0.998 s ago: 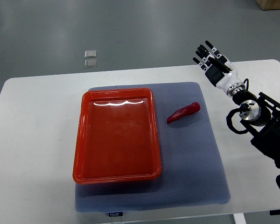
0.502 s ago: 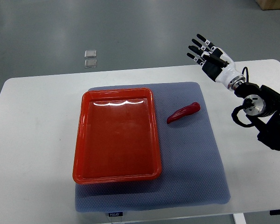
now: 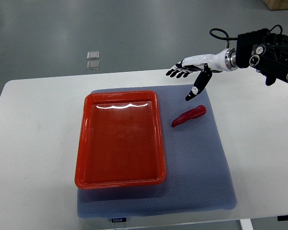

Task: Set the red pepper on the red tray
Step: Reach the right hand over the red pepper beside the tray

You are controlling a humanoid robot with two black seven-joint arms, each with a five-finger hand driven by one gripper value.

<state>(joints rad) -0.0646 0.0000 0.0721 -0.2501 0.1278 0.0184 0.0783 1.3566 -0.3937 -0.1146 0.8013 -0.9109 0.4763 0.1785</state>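
Red tray [image 3: 81,158] bare, red pepper [image 3: 188,115] outside.

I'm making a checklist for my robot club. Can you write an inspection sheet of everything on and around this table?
Surface: white table with a grey mat on it.
Job's things: red pepper lies on the mat, right of the red tray, apart from it; tray holds nothing.
Clutter: nothing seen on the table.
Grippers: right hand open above the pepper's far side, not touching it; left hand not in view.
Cables: black cable loops at the right wrist.
Surroundings: grey floor, two small clear squares on it.
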